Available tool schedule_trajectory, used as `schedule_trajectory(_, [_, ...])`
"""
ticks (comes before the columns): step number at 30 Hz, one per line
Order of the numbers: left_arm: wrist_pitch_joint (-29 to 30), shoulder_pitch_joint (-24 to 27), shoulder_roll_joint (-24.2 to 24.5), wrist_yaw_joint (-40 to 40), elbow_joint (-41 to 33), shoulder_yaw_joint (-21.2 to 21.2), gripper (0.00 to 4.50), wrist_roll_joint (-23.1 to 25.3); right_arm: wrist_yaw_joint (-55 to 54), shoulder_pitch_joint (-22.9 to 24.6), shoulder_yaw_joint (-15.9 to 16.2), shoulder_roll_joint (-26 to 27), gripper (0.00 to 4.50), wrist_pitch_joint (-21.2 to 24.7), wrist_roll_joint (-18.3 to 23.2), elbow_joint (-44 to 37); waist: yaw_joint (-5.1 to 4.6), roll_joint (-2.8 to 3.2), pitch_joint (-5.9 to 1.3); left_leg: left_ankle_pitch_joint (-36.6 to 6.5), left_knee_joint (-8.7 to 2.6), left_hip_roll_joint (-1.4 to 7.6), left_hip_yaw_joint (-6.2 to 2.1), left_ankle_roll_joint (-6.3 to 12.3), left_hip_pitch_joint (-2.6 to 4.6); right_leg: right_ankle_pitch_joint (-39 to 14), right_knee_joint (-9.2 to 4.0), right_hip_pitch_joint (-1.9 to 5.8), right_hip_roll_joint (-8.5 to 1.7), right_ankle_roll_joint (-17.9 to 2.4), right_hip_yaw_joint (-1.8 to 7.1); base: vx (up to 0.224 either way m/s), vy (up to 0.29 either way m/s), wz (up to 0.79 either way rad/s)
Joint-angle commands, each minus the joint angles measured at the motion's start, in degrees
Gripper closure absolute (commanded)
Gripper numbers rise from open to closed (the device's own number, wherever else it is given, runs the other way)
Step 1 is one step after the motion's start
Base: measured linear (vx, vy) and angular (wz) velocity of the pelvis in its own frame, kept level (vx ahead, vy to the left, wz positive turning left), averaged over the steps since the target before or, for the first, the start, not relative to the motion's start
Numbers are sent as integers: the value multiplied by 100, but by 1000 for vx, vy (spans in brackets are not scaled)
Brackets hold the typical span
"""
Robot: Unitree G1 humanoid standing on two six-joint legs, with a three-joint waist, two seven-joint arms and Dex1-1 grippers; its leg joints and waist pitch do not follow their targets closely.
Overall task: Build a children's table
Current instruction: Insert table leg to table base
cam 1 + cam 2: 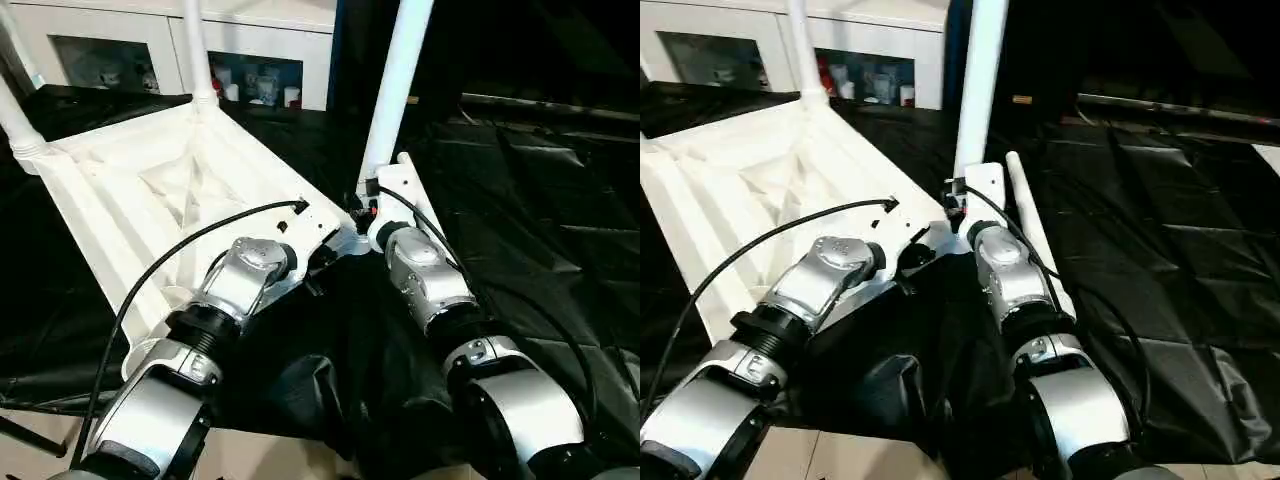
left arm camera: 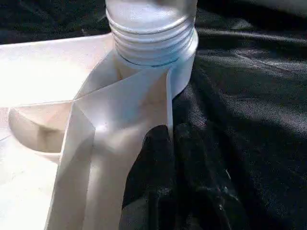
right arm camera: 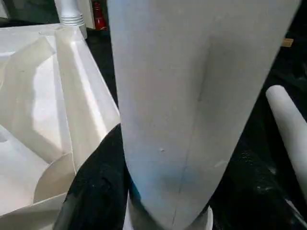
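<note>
The children's table top [image 1: 110, 190] lies upside down, ribbed side up, on the black-draped surface. Three white legs stand in its corner sockets: one at the far left [image 1: 14, 118], one at the back [image 1: 197, 50] and one at the near right corner [image 1: 395, 90]. My right gripper [image 1: 364, 206] is around the base of that near right leg [image 3: 192, 110], with one black finger [image 3: 98, 191] beside it. The left gripper [image 2: 171, 143] is shut on the top's thin rim just below the threaded socket [image 2: 151, 43]. A loose leg [image 1: 1028, 215] lies beside my right forearm.
A white cabinet [image 1: 250, 55] with glass doors stands behind the work surface. Black cloth [image 1: 540, 230] covers the area to the right, creased and folded. The cloth hangs over the near edge between my forearms, with pale floor [image 1: 270, 455] below.
</note>
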Motion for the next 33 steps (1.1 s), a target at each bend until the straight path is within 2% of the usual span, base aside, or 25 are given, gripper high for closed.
schedule_trajectory(1, [-5, -56, -24, 21, -107, 0, 450, 16, 254, 431, 348, 156, 264, 673, -203, 808, 18, 94, -224, -1510, -409, 261, -59, 314, -146, -2760, -664, 222, -481, -492, 393, 0, 0, 0])
schedule_trajectory(4, [-16, -68, -18, 5, -89, 2, 450, 17, 233, 422, 295, 164, 264, 654, -186, 827, 26, 89, -223, -1530, -403, 255, -49, 332, -126, -2845, -680, 202, -483, -477, 397, 0, 0, 0])
schedule_trajectory(14, [-19, -89, 1, -56, -86, -8, 450, 19, 402, 416, 245, 160, 264, 614, -263, 857, 23, 95, -211, -1611, -414, 251, -65, 326, -144, -3082, -708, 194, -483, -376, 384, 0, 0, 0])
schedule_trajectory(15, [-22, -94, 7, -66, -82, -10, 450, 20, 466, 423, 234, 165, 229, 602, -240, 840, 22, 90, -216, -1608, -411, 250, -63, 338, -141, -3076, -709, 194, -483, -373, 384, 0, 0, 0])
schedule_trajectory(17, [-21, -97, 17, -81, -90, -8, 450, 17, 498, 418, 193, 177, 229, 578, -194, 812, 26, 91, -215, -1583, -410, 248, -62, 343, -142, -3095, -712, 190, -488, -378, 389, 0, 0, 0])
schedule_trajectory(18, [-24, -103, 18, -84, -83, -7, 450, 17, 504, 410, 177, 179, 189, 578, -182, 812, 27, 97, -221, -1571, -409, 252, -62, 344, -134, -3071, -709, 188, -490, -401, 388, 0, 0, 0])
schedule_trajectory(20, [-24, -104, 21, -89, -88, -6, 450, 16, 505, 400, 155, 181, 187, 561, -162, 802, 23, 101, -224, -1521, -411, 259, -64, 341, -141, -2973, -693, 191, -484, -456, 392, 0, 0, 0])
schedule_trajectory(23, [-35, -123, 29, -109, -80, -6, 450, 14, 570, 333, 86, 166, 146, 469, -99, 767, 37, 102, -245, -1372, -407, 265, -50, 360, -160, -2604, -655, 222, -482, -570, 396, 0, 0, 0])
schedule_trajectory(25, [-46, -139, 25, -123, -64, -2, 450, 17, 626, 306, 56, 154, 137, 408, -82, 756, 38, 119, -259, -1258, -396, 275, -38, 369, -156, -2329, -628, 230, -483, -702, 401, 0, 0, 0])
schedule_trajectory(29, [-65, -157, 19, -147, -41, 2, 450, 22, 684, 288, 43, 127, 98, 310, -94, 718, 37, 122, -258, -1208, -391, 280, -28, 376, -166, -2124, -605, 253, -483, -824, 401, 0, 0, 0])
schedule_trajectory(31, [-70, -161, 28, -166, -49, -3, 450, 15, 764, 276, 17, 97, 81, 207, -96, 657, 46, 120, -283, -1169, -378, 278, -22, 374, -158, -2102, -600, 266, -490, -860, 402, 0, 0, 0])
schedule_trajectory(33, [-102, -156, 46, -217, -68, -21, 450, 13, 852, 286, 12, 49, 60, 156, -85, 540, 58, 117, -298, -970, -367, 285, -15, 409, -178, -1778, -562, 288, -487, -943, 404, 0, 0, 0])
